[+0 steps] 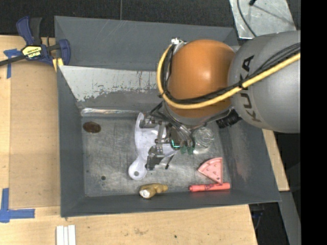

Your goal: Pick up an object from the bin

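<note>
My gripper (156, 162) hangs below the orange dome, low over the middle of the bin floor. Its dark fingers are directly over a white plastic piece (139, 152), a long curved shape with a round end toward the front. A clear plastic object (204, 137) lies just right of the gripper. A pink wedge (212, 168) lies to the front right, with a red marker (209, 187) along the front wall. A small tan cork-like piece (152, 190) sits by the front wall below the gripper.
A brown disc (92, 127) lies at the back left of the bin floor. The left half of the floor holds nothing else. The arm and its dome cover the back right part of the bin.
</note>
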Controlling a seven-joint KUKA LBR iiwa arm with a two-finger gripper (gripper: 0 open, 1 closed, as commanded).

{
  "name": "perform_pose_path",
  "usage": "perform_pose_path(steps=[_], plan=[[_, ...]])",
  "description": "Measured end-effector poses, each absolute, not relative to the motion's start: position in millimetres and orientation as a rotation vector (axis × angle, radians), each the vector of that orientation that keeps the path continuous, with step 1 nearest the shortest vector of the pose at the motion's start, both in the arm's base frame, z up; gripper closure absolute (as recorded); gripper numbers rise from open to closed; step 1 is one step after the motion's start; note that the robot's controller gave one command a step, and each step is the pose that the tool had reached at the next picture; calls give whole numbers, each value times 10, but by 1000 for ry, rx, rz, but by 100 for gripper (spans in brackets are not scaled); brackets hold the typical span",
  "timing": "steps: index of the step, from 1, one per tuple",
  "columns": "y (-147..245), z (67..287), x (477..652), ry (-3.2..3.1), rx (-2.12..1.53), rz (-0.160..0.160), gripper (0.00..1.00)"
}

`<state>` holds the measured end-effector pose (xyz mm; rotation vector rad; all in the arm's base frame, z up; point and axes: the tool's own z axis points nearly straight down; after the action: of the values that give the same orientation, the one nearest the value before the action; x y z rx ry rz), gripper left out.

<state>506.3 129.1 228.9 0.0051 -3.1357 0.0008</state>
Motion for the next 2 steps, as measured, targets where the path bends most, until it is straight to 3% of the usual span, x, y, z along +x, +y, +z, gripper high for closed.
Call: perform_pose_path(steps=[1,2], plan=[[1284,2334,5081,-3144,0,-1,0],[1249,2002,5134,-3143,173,-1,0]])
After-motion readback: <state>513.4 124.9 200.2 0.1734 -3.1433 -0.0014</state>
